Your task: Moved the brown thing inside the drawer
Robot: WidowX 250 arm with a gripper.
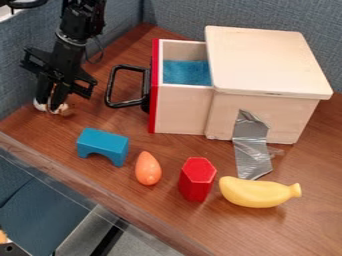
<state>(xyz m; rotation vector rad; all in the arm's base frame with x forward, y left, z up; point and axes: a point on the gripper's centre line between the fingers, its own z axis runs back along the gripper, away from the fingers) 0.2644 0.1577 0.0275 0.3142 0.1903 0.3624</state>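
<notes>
Enters from the top edge, well left of centre, as a black arm [83,21] with a slightly glossy, segmented upper part. Narrows at a silvery ring [65,38], then carries on into a dark wrist [69,49] set just below. Leans a little, with the upper end farther right and the lower end farther left. Shows a thin dark cable [99,55] looping out on the picture's right of the wrist. Ends in a black tool [51,104], pointing steeply downward in the left part of the view. Spreads at the tool's upper body into angular black brackets, one jutting toward the picture's left and higher up, another toward the right and lower down.
</notes>
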